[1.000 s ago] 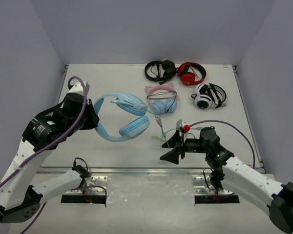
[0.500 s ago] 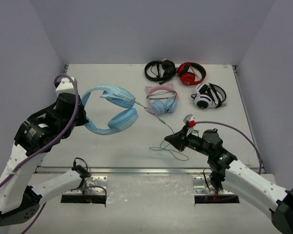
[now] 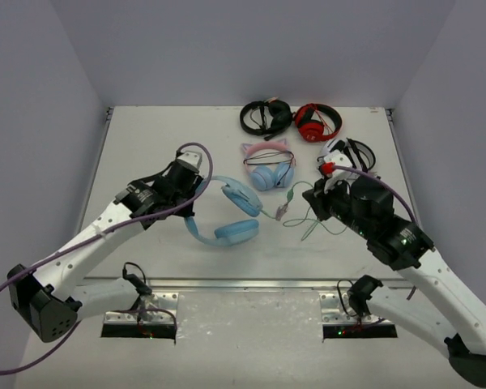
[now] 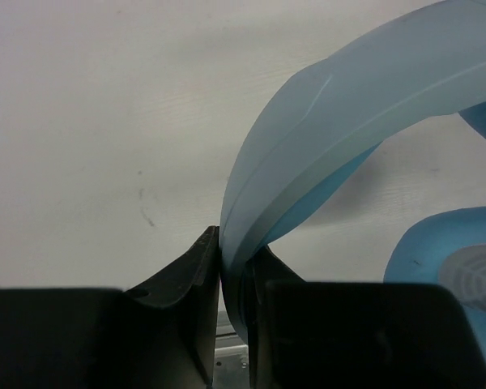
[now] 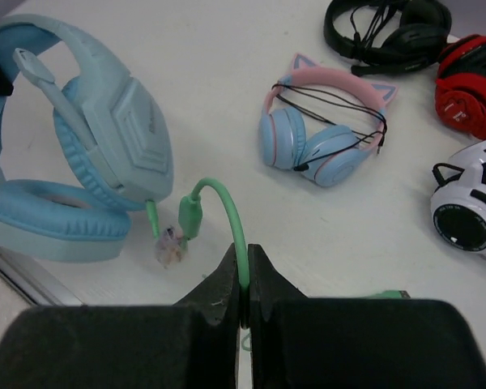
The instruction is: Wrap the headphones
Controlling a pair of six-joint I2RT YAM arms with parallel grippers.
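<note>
The light blue headphones [image 3: 235, 232] hang just above the table's middle, and my left gripper [image 3: 199, 197] is shut on their wide headband. In the left wrist view the headband [image 4: 348, 105] runs up from between my pinched jaws [image 4: 235, 247]. Their thin green cable [image 3: 285, 209] trails right from one cup. My right gripper [image 3: 310, 197] is shut on that cable. The right wrist view shows the cable [image 5: 227, 203] arching out of my closed fingertips [image 5: 243, 263] toward the cups [image 5: 105, 154], with a small plug at its far end.
Pink-and-blue cat-ear headphones [image 3: 267, 166] lie just behind the cable. Black headphones [image 3: 266, 116] and red headphones [image 3: 317, 121] sit at the back edge. White-and-black headphones [image 3: 344, 158] lie right behind my right wrist. The table's metal front rail [image 3: 243, 284] is near.
My left arm swung the headphones right, toward the table's middle. My right gripper closed on the green cable and lifted it back and to the right.
</note>
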